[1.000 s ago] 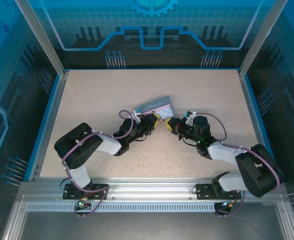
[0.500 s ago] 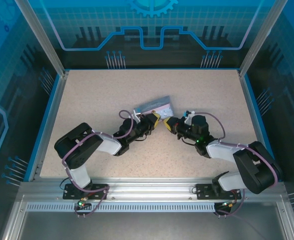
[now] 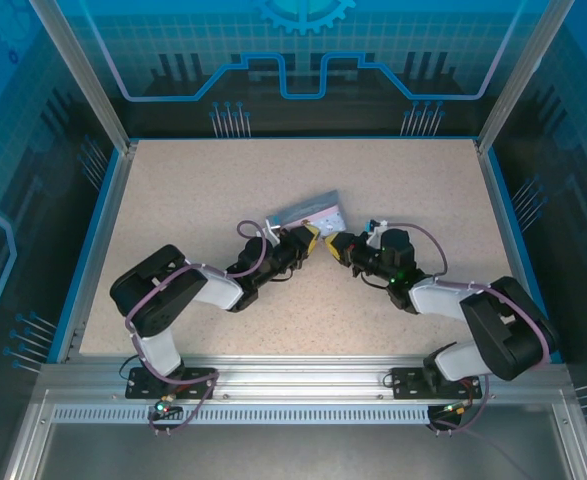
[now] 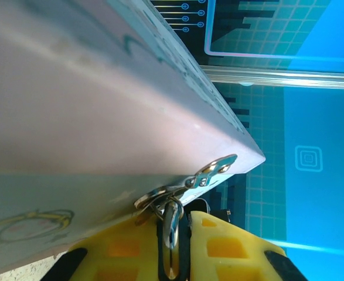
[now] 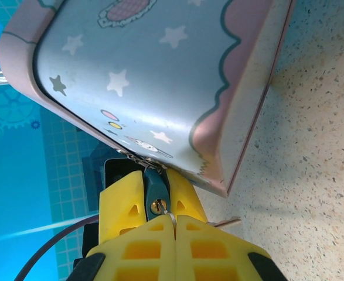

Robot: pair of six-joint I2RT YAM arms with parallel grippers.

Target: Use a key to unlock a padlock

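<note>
Left fingers [image 4: 224,246] pinch padlock [image 5: 155,190] at tin hasp [image 4: 214,171]. Right fingers [image 5: 130,249] pressed together on key [image 5: 170,218], tip at keyhole.

Counted on inspection: two grippers, left gripper [image 3: 314,240] and right gripper [image 3: 336,244]; four yellow fingers [image 5: 122,202]; one tin [image 3: 308,212]; one padlock [image 5: 153,186]; one hasp [image 4: 216,170]; one table [image 3: 203,190].

The padlock [image 5: 155,188] is tiny, with a bluish body and a brass keyhole at its 6 o'clock end. Its thin metal shackle [image 4: 170,234] hooks through the clasp [image 4: 215,170] of the tin [image 5: 160,76]. The left gripper's yellow fingers [image 5: 123,202] pinch the body. A silver sliver, apparently the key [image 5: 170,218], sits at 5 o'clock of the keyhole.
</note>
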